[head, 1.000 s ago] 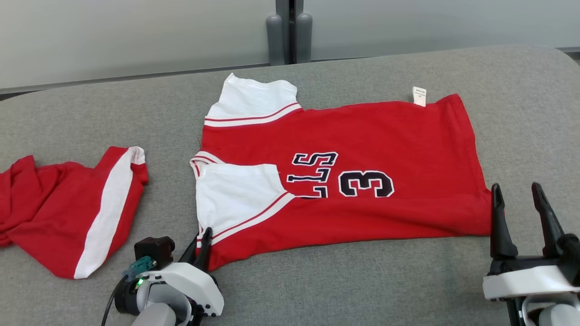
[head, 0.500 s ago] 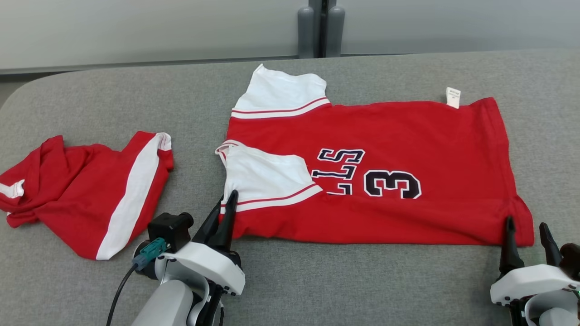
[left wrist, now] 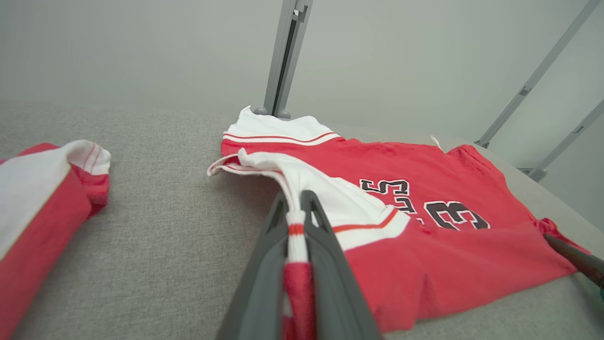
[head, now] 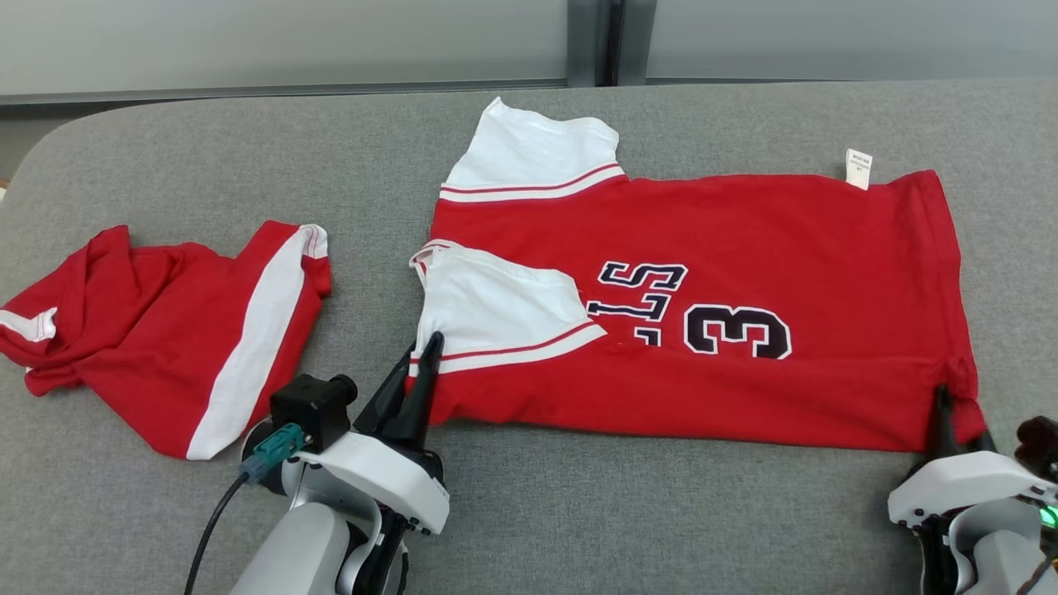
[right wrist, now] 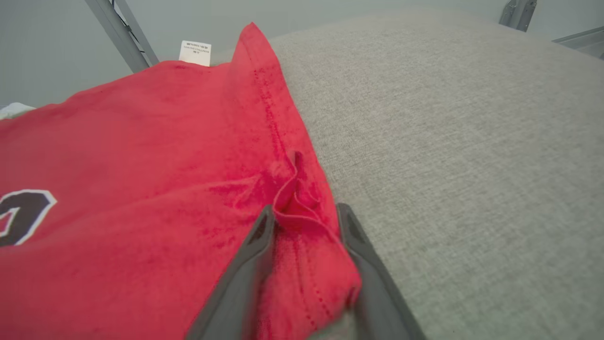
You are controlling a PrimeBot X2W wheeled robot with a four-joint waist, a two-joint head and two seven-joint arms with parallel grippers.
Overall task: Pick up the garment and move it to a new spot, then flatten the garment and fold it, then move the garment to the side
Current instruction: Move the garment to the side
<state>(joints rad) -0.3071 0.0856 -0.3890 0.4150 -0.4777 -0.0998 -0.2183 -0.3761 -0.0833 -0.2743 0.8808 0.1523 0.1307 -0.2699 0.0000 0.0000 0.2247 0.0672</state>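
The garment (head: 702,248) is a red jersey with white sleeves and a dark "3", lying flat on the grey table (head: 661,512). My left gripper (head: 423,351) is shut on its near edge at the white sleeve; in the left wrist view the striped cloth is pinched between the fingers (left wrist: 296,200). At the near right hem corner, my right gripper (head: 960,417) straddles the cloth. The right wrist view shows its fingers still apart (right wrist: 304,212) with a bunched fold of red hem (right wrist: 292,189) between them.
A second red and white garment (head: 165,330) lies crumpled at the table's left. A white label (head: 859,168) sticks out at the jersey's far right corner. Grey wall panels with a post (head: 607,41) stand behind the table. Bare table runs along the front.
The camera has shifted. My right gripper has moved down onto the near right hem corner and its jaws have narrowed around the cloth. The left grip is unchanged.
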